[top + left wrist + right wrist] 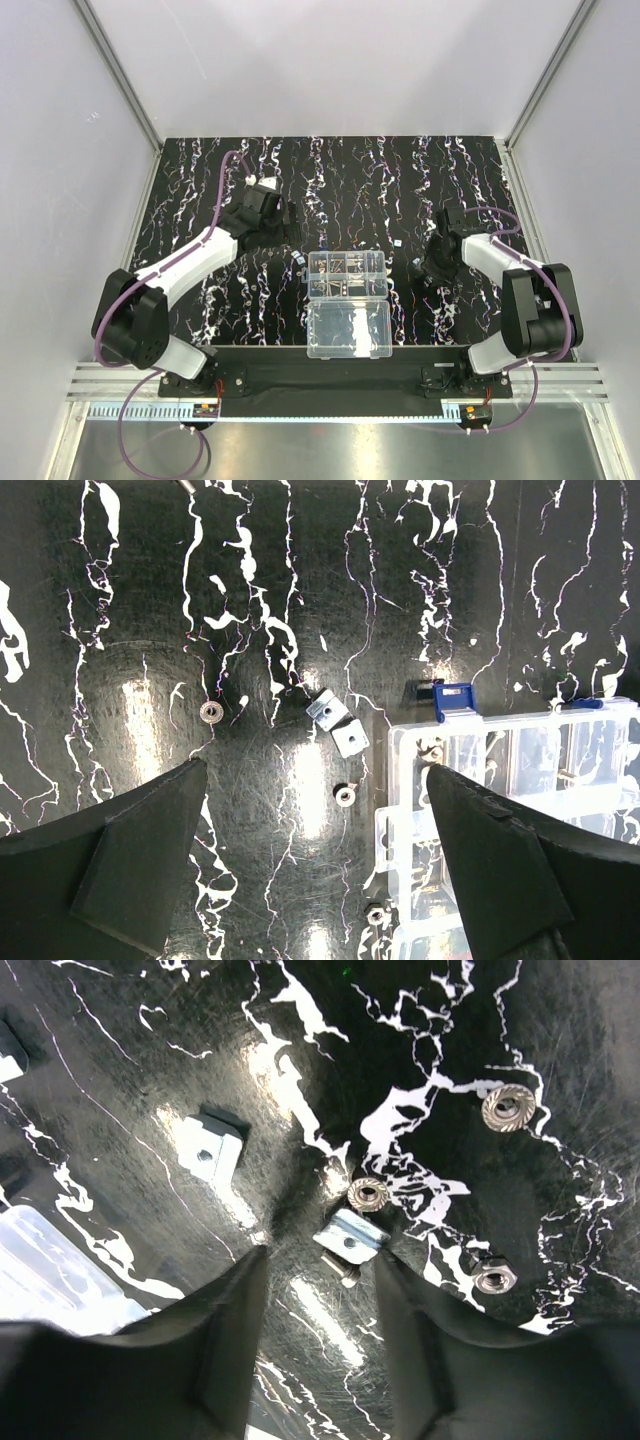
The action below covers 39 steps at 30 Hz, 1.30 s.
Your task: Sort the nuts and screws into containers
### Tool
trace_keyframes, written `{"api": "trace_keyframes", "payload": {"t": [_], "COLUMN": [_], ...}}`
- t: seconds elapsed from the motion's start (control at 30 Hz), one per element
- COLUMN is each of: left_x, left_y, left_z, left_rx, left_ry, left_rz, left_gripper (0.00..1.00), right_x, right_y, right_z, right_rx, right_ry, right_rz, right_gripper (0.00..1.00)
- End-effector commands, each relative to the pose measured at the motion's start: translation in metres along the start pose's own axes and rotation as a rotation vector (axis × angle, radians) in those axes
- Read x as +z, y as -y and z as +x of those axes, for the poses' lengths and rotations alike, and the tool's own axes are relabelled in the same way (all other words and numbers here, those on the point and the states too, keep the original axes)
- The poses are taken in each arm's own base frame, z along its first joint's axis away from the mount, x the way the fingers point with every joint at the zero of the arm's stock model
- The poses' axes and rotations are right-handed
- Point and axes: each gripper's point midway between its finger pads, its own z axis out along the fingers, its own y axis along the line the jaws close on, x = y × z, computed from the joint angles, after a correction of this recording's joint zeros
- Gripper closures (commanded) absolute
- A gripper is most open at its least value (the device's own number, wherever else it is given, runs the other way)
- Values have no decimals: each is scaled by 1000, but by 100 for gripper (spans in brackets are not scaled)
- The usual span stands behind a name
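We find the right gripper (322,1260) low over the mat (500,1020), moderately parted and holding nothing. A small screw (338,1268) lies between its fingertips at frame centre. Its long axis runs upper left to lower right, oblique to the closing line. A T-nut (350,1237) sits just above it, seemingly touching. The left gripper (315,770) hangs wide open and empty beside the organizer box (520,718).

We see our right gripper (320,1260), fingers (215,1360) apart. Tiny screw (340,1267) sits btw the tips, square nut (350,1238) & round nut (368,1195) just past it.
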Motion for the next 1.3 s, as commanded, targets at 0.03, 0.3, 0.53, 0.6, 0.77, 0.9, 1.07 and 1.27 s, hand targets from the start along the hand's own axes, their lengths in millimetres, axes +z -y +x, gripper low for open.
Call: {"api": "trace_keyframes", "payload": {"t": [0.03, 0.3, 0.53, 0.6, 0.77, 0.9, 1.07, 1.27], "left_x": [-1, 1, 1, 0, 0, 0, 0, 1], "left_y": [10, 10, 10, 10, 8, 7, 7, 7], "left_z": [-14, -11, -10, -9, -8, -7, -8, -7], "left_rx": [10, 11, 10, 10, 6, 9, 9, 6], "left_ry": [28, 19, 16, 16, 19, 17, 21, 18], "left_rz": [31, 31, 34, 34, 28, 26, 24, 25], "left_gripper": [1, 1, 1, 1, 1, 1, 1, 1], "right_x": [6, 3, 9, 11, 16, 19, 21, 21], "right_y": [0, -4, 1, 3, 7, 10, 9, 10], "right_z": [0, 17, 29, 30, 32, 37, 39, 39], "right_rx": [-31, -83, -96, -98, -121, -144, -153, -142], "right_ry": [-11, -64, -97, -104, -111, -125, -130, -125], "right_rz": [17, -10, 28, 42, 109, 160, 185, 193], "right_gripper": [50, 48, 50, 55, 60, 61, 68, 87]}}
